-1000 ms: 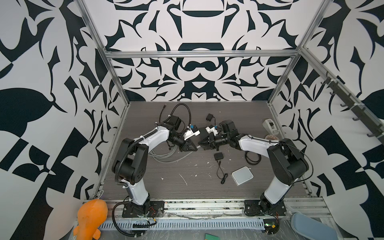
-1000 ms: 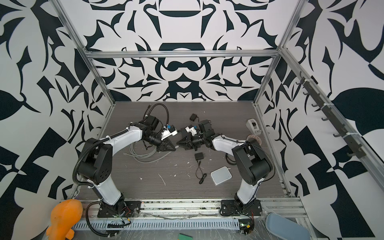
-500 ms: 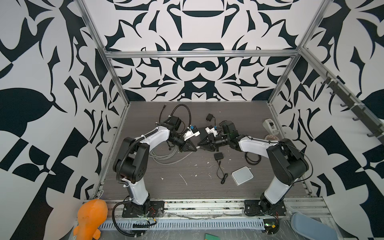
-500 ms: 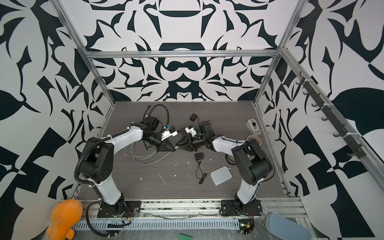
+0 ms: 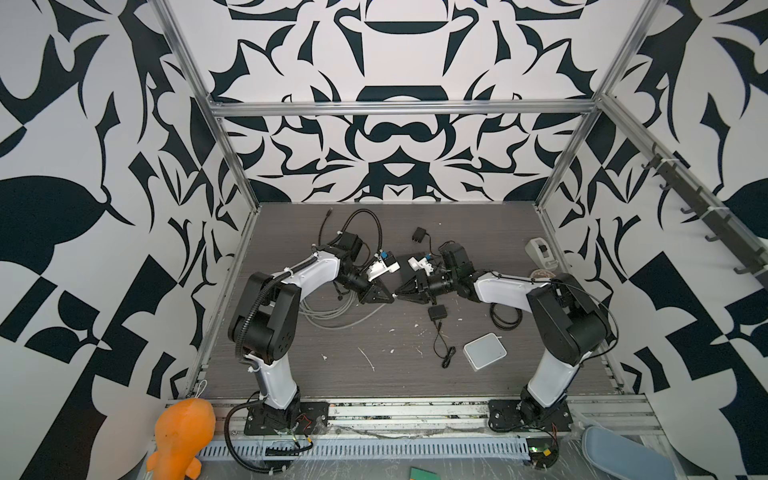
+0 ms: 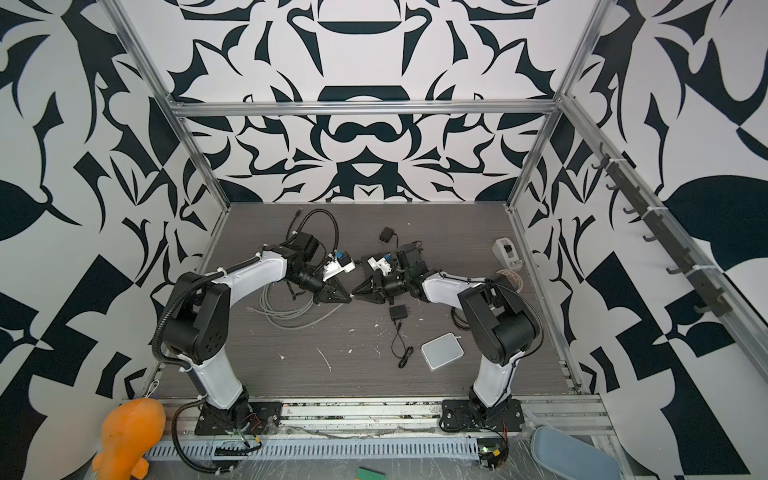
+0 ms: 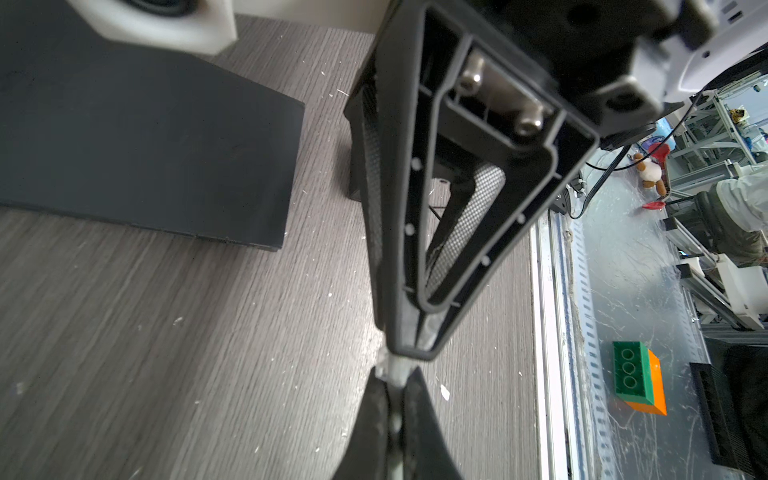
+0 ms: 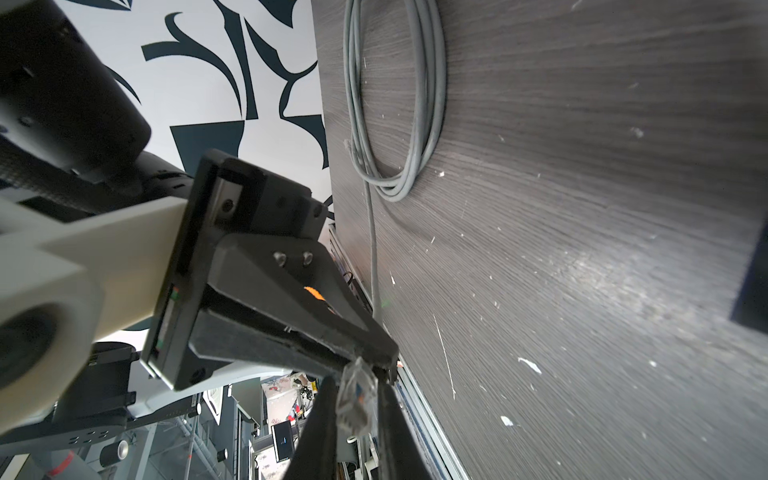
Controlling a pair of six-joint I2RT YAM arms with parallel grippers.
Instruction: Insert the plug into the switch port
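My two grippers meet tip to tip low over the middle of the table. The left gripper (image 5: 390, 296) (image 7: 392, 374) is shut on the grey cable (image 7: 395, 370) just behind the plug. The clear plug (image 8: 356, 399) sticks out between the fingers of my right gripper (image 5: 401, 294) (image 8: 356, 382), which are shut on its sides. The flat black switch (image 7: 145, 145) lies on the table beside the right gripper. In both top views the right wrist mostly covers it. I cannot make out the switch port.
The cable's grey coil (image 5: 332, 309) (image 8: 395, 104) lies under the left arm. A black adapter (image 5: 437, 312) with a thin cord and a white box (image 5: 485, 351) sit at front right. Another adapter (image 5: 419, 235) and a grey dispenser (image 5: 540, 251) are further back.
Both grippers stay tip to tip at mid-table. The arms have hardly shifted.
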